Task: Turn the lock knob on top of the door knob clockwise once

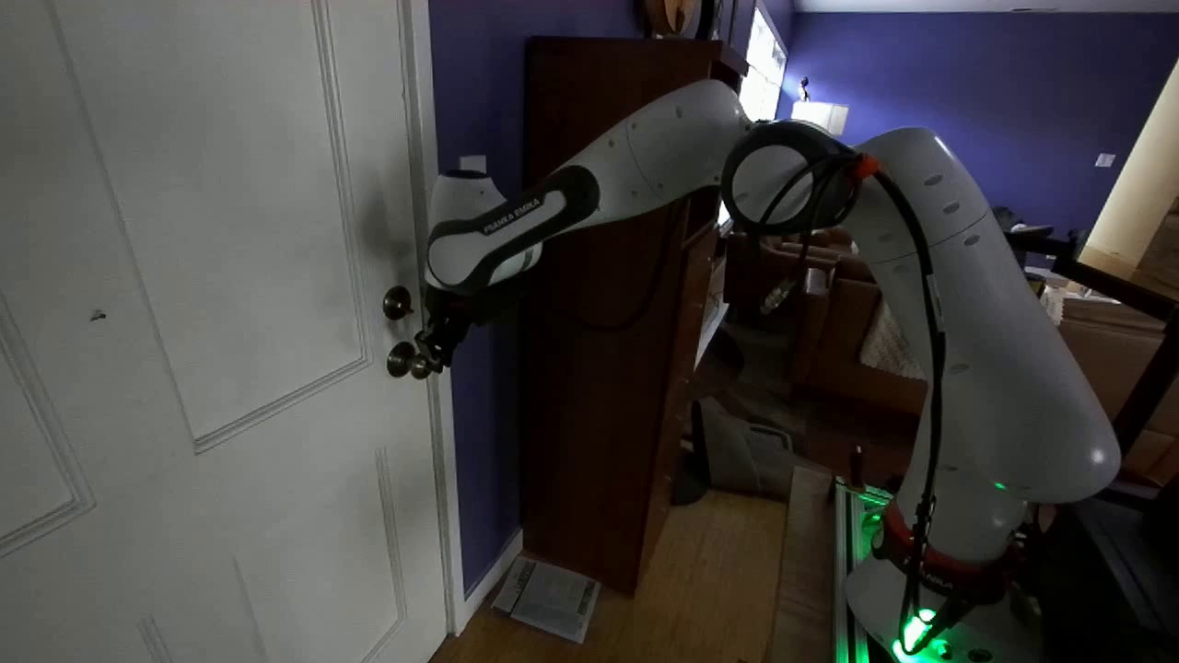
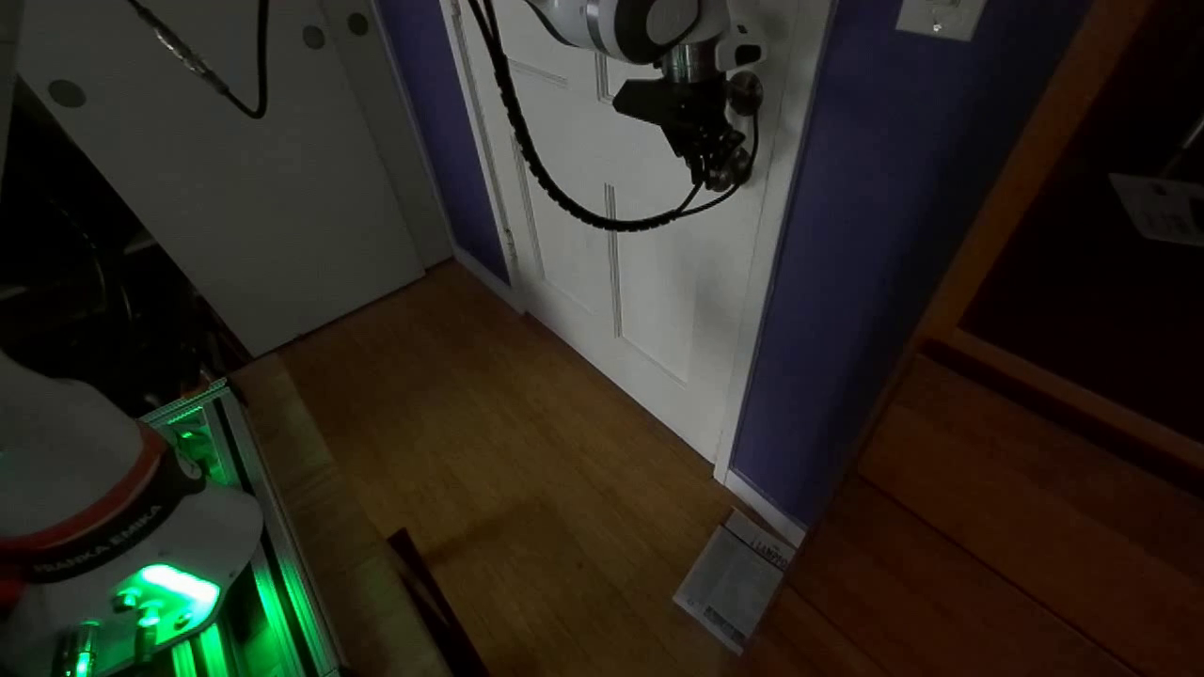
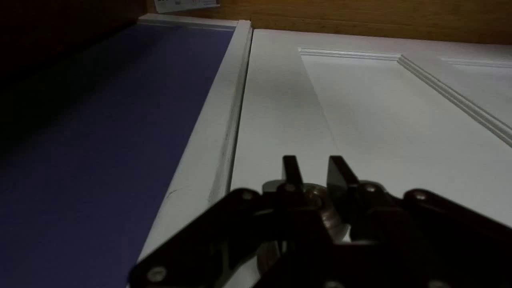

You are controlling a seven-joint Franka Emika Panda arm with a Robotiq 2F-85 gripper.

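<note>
The lock knob is a round metal disc on the white panelled door; it also shows, dark, in an exterior view. The door knob sits below it, partly covered by my gripper. In an exterior view my gripper points down in front of the door knob, below the lock knob. In the wrist view the gripper is partly open, with a gap between its fingers. The door knob shows in that gap, partly hidden by the left finger. I cannot tell whether they touch.
The door frame and purple wall stand close beside the knobs. A tall brown bookcase is near the arm. A black cable hangs from the arm near the door. A newspaper lies on the floor. A switch plate is on the wall.
</note>
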